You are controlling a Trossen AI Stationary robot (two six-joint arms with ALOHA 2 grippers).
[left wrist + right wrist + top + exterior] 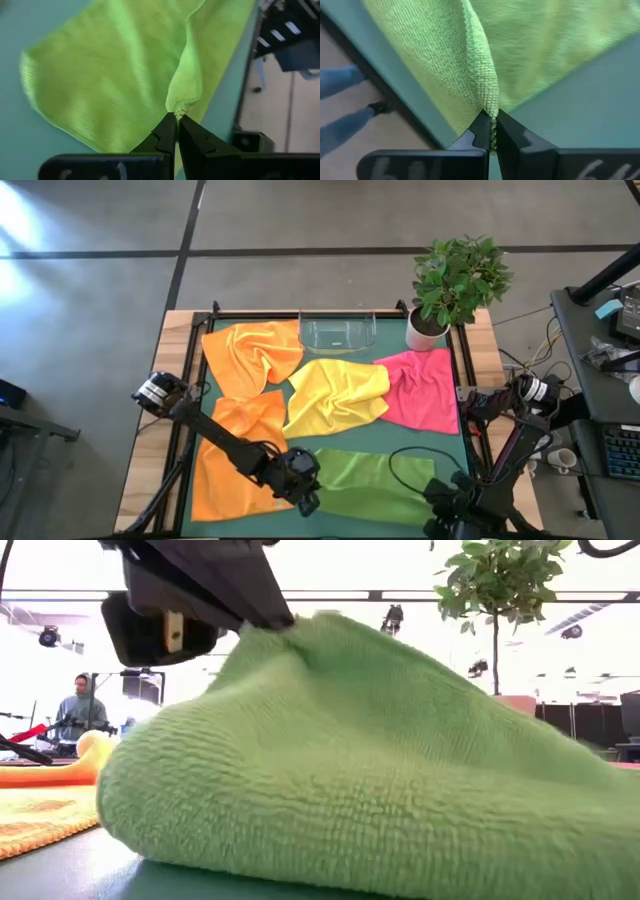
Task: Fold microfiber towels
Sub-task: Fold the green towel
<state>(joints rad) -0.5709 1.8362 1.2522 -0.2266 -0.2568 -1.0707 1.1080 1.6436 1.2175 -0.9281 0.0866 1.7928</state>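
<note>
The lime green towel (372,480) lies near the table's front edge, in front of a yellow towel (335,395). Farther back lie a hot pink towel (422,390) and two orange towels (250,350) (235,455). My left gripper (306,500) is shut on the green towel's near left part. My right gripper (447,502) is shut on its near right part. In the low view the green towel (380,770) rises like a tent to the left gripper (262,620). My left gripper pinches a small bunched bit of the green towel's near left edge (181,102) between its two fingertips, slanting down from the left. That bit is raised off the table; the cloth slopes down from it and lies on the mat. My right gripper pinches the green towel's hemmed edge (490,100) between its two fingertips, from above, pointing nearly straight down. A ridge of cloth runs up to the fingers, and the cloth on either side of it lies on the table.
A clear plastic tray (337,332) stands at the far edge, with a potted plant (450,280) at the far right corner. The other towels cover most of the mat behind the green one. A black cable (405,465) loops over the green towel's right part.
</note>
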